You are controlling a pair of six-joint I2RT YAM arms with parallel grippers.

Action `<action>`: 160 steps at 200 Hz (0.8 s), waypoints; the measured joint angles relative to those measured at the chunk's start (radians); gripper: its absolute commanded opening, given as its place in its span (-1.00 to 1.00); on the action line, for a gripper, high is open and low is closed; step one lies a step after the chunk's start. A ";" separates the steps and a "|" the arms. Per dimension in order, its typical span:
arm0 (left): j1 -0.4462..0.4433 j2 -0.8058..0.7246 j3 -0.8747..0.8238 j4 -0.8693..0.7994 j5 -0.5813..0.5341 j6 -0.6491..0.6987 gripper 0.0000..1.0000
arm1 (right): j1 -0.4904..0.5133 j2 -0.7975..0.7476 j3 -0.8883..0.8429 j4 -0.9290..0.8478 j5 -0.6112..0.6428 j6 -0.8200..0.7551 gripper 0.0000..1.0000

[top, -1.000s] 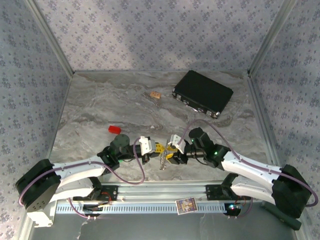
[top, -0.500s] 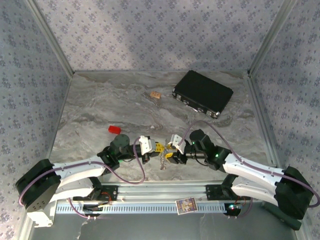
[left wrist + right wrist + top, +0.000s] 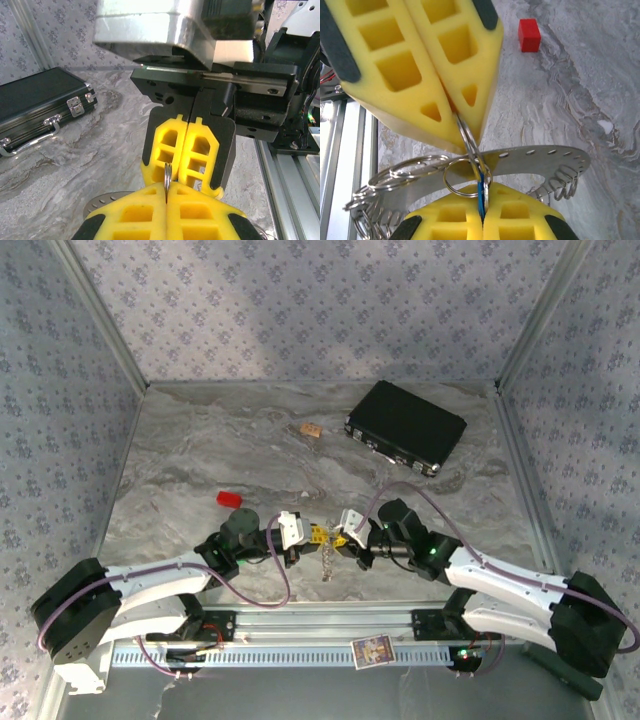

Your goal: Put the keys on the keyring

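Note:
My two grippers meet tip to tip just above the table's near edge. The left gripper [image 3: 312, 534] [image 3: 167, 189] is shut on a thin silver split ring [image 3: 168, 175] [image 3: 465, 134]. That ring links into the keyring [image 3: 540, 159] [image 3: 102, 200] [image 3: 326, 562], a flat grey band with holes and several small loops, which hangs below both grippers. The right gripper [image 3: 341, 537] [image 3: 482, 207] is shut on a blue key [image 3: 480, 192], with a small ring [image 3: 457, 187] beside it. The key's blade is hidden between the pads.
A black case [image 3: 406, 426] [image 3: 40, 107] lies at the back right. A red block [image 3: 230, 499] [image 3: 529, 35] sits left of the grippers, and a small tan item [image 3: 311, 428] lies farther back. An aluminium rail [image 3: 330, 620] runs along the near edge.
The right gripper has closed from open onto the blue key and shifted slightly left towards the left gripper. The left arm has stayed put.

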 measured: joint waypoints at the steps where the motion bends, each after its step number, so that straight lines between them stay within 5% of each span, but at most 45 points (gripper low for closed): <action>1: 0.000 0.000 0.000 0.000 0.000 0.000 -1.00 | 0.000 0.000 0.001 -0.001 0.000 0.000 -0.92; 160: -0.001 -0.048 0.003 -0.076 -0.027 0.024 -0.95 | 0.048 -0.135 0.100 -0.213 0.136 -0.068 -1.00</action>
